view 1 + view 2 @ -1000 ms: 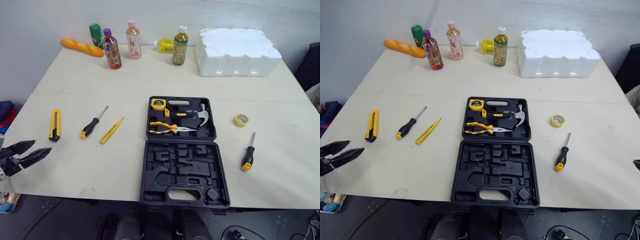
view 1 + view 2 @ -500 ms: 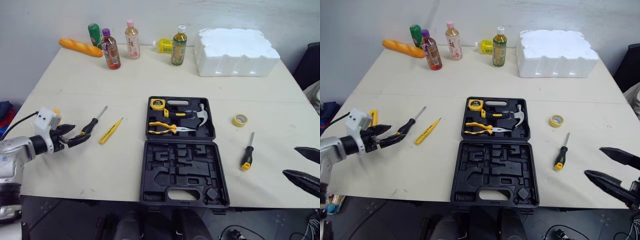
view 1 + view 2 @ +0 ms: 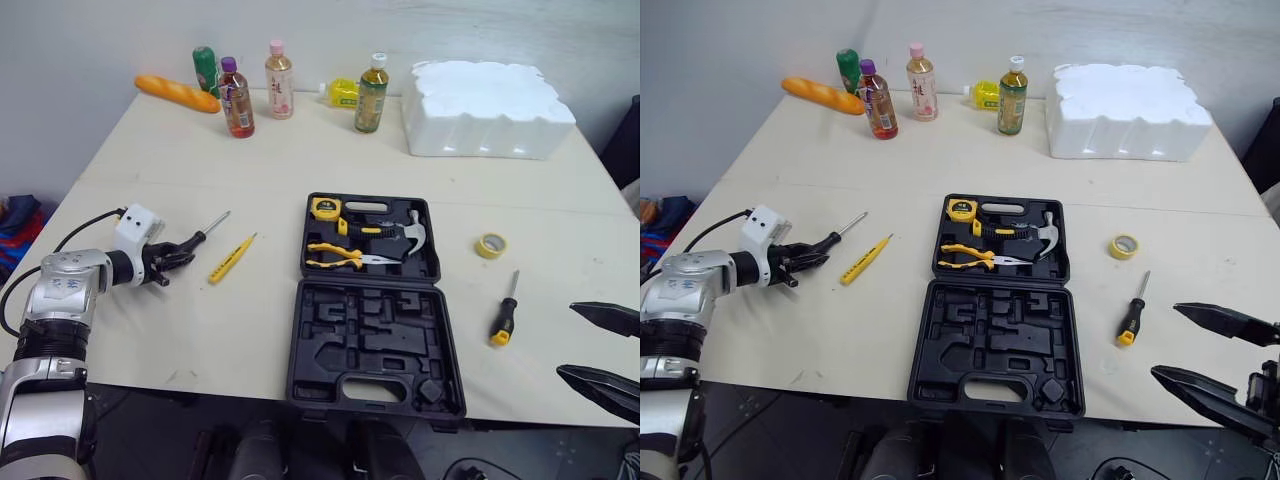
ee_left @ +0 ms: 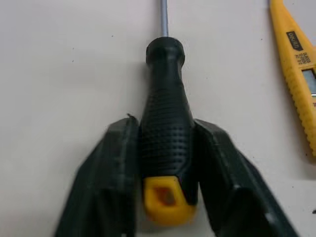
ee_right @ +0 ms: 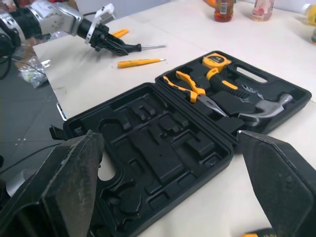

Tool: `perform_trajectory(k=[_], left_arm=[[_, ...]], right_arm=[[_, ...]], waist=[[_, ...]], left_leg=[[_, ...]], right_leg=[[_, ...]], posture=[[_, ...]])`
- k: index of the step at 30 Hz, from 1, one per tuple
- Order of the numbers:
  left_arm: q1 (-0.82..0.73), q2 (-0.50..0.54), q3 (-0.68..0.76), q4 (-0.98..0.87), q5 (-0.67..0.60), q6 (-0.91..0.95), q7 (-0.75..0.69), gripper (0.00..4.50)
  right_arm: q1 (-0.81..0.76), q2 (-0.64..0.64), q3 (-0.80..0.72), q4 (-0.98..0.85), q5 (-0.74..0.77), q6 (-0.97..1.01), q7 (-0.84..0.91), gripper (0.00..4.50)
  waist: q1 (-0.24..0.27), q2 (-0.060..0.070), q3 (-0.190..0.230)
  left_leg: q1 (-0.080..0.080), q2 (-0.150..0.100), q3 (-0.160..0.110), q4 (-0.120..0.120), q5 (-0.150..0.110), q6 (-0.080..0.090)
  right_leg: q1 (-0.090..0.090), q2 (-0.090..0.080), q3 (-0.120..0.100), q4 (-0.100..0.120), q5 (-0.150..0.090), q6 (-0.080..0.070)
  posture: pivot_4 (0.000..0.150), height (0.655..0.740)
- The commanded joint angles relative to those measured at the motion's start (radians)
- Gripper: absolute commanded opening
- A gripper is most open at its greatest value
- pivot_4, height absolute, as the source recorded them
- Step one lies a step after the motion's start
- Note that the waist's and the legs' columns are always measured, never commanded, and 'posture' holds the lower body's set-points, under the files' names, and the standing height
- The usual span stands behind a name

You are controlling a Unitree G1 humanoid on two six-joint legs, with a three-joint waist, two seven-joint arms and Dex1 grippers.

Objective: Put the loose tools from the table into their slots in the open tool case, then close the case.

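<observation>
The left gripper (image 3: pixel 183 250) lay low on the table (image 3: pixel 300 150), its two black fingers (image 4: pixel 116 158) closed on either side of the black-handled screwdriver (image 4: pixel 165 84). The hold sat near the butt of the handle, apparently so that the shaft would stay free to drop into a slot. The screwdriver appeared still to rest flat on the table, its steel shaft pointing straight ahead of the fingertips. Its handle was black and knurled with a yellow end cap. A yellow tester pen (image 3: pixel 231 258) lay just beside the gripper, on the side nearer the tool case (image 3: pixel 296 330).

The case stood open well off to that same side. The half farther from the robot held a tape measure (image 3: pixel 322 208), pliers (image 3: pixel 340 258) and a hammer (image 3: pixel 405 228), while the moulded slots of the near half were bare.

The right gripper (image 3: pixel 565 338) hovered with its fingers spread wide and nothing between them, probably readied for the second screwdriver (image 3: pixel 502 320). That tool lay near and ahead of its fingertips, between them and the case. A roll of yellow tape (image 3: pixel 490 245) sat farther ahead.
</observation>
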Motion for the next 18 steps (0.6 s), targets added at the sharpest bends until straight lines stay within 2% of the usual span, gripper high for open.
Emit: perform_trajectory(k=[1,3,5,8,11,14,18], left_arm=[[0.011,0.052,0.012,-0.032,-0.006,-0.002,-0.073,1.04],[0.011,0.101,0.024,-0.132,-0.037,-0.004,-0.154,1.04],[0.012,0.127,0.024,-0.237,-0.081,0.001,-0.241,1.04],[-0.012,0.134,-0.022,-0.392,-0.118,0.083,-0.314,1.04],[-0.004,0.140,-0.085,-0.520,-0.109,0.059,-0.384,1.04],[-0.070,0.081,-0.165,-0.601,-0.114,0.149,-0.383,1.04],[-0.134,-0.020,-0.343,-0.719,-0.059,0.228,-0.369,1.04]], right_arm=[[0.058,0.002,-0.117,-0.144,0.150,0.024,-0.075,4.50],[0.110,0.001,-0.198,-0.215,0.255,0.048,-0.120,4.50],[0.133,0.001,-0.216,-0.217,0.280,0.045,-0.131,4.50],[0.135,-0.012,-0.187,-0.208,0.276,0.037,-0.138,4.50],[0.135,-0.020,-0.165,-0.204,0.252,0.030,-0.121,4.50],[0.128,-0.036,-0.152,-0.195,0.237,0.027,-0.115,4.50],[0.144,-0.033,-0.150,-0.174,0.161,0.011,-0.077,4.50]], waist=[[-0.001,0.001,0.001],[-0.002,0.001,0.001],[-0.004,-0.006,0.002],[-0.003,-0.011,-0.001],[-0.002,-0.010,-0.001],[-0.001,-0.010,-0.001],[0.007,-0.010,-0.001]], left_leg=[[0.000,0.000,0.000,0.000,0.000,0.000],[-0.002,0.000,0.000,-0.001,0.000,-0.001],[-0.002,0.003,-0.001,-0.001,0.001,-0.003],[-0.002,0.002,-0.002,0.000,0.001,-0.002],[-0.002,-0.001,-0.001,0.000,0.000,0.002],[-0.002,0.000,-0.001,0.000,-0.001,0.002],[-0.003,-0.001,-0.003,0.002,0.000,0.002]], right_leg=[[0.000,0.000,0.000,0.000,0.000,0.000],[-0.002,0.000,0.000,0.001,0.000,0.000],[-0.003,0.002,-0.001,0.001,-0.001,-0.002],[-0.001,0.001,-0.001,0.000,-0.001,-0.002],[0.001,-0.002,0.000,-0.003,0.000,0.000],[0.002,-0.001,0.000,-0.004,0.000,0.000],[0.003,0.002,-0.001,-0.003,0.001,0.000]], posture=[[0.150,0.7355],[0.150,0.7355],[0.150,0.7355],[0.150,0.7355],[0.150,0.7355],[0.150,0.7355],[0.150,0.7355]])
